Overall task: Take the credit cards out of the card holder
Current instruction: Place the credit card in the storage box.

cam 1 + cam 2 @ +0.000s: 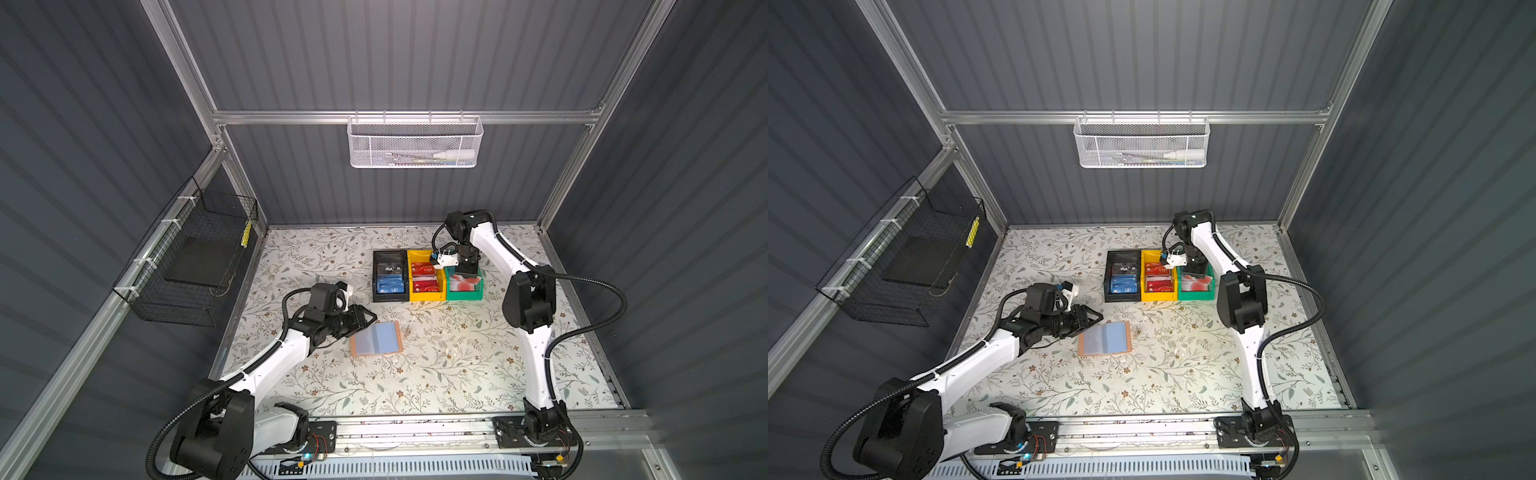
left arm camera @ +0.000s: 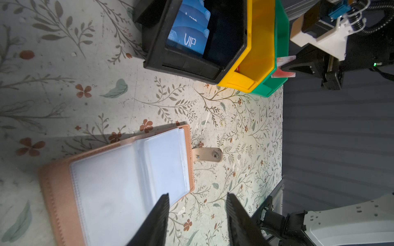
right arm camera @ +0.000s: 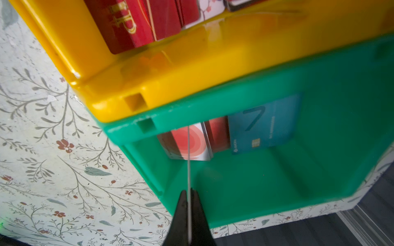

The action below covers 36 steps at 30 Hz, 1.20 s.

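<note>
Above the green bin (image 3: 266,187), the right claw (image 3: 189,192) clenches a pale credit card (image 3: 189,164) edge-on, seemingly poised to drop it among matching cards (image 3: 198,144). The left claw (image 2: 197,194), released, hovers at the open card holder (image 2: 119,181) on the counter (image 2: 64,95), probably to steady it; visible sleeves (image 2: 166,161) look empty.

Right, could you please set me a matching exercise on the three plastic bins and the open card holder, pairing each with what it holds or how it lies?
Things:
1. black plastic bin
2. yellow plastic bin
3. green plastic bin
4. peach-pink folding card holder

States:
A. lies open on the floral table
B. holds red cards printed VIP
C. the right gripper, shut on a pale thin card, hangs over it
D. holds blue cards printed VIP

Pairs: 1-D, 2-B, 3-C, 4-A.
</note>
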Tool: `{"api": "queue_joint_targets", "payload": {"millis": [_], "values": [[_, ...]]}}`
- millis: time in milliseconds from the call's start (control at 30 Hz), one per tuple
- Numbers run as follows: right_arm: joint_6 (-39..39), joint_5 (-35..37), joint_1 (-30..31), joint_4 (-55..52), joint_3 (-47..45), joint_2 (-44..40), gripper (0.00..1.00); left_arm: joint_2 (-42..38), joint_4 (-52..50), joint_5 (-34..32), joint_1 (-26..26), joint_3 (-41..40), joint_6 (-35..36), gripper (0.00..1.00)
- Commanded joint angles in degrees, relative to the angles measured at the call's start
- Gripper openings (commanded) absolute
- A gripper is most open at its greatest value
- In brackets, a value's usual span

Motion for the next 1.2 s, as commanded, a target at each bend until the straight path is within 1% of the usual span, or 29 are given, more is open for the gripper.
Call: {"api": "queue_joint_targets", "payload": {"millis": [0,500,600,733,1000,1167], "values": [[-1.45,-0.92,0.46,-0.67,-1.54,0.80,0.00,0.76,-0.26,0.07,0.36,1.74,1.57,0.46],[-1.97,-2.65,1.69,-0.49,-3.77,2.47,0.00,2.43,0.89,0.64,0.54,1.53,1.52,0.46],[-1.41,-4.04,1.65,-0.56,-3.79,2.47,0.05,2.42,0.98,0.52,0.63,1.30,1.57,0.46],[-1.15,-3.64,1.70,-0.15,-4.22,2.56,0.11,2.34,1.05,0.58,0.76,0.89,1.58,0.46],[-0.68,-3.91,1.50,0.93,-4.15,2.65,0.17,1.98,0.97,0.53,0.93,0.43,1.90,0.46],[1.26,-3.22,0.78,3.23,-3.53,2.67,0.21,2.09,0.93,0.59,1.02,0.34,1.85,0.46]]}}
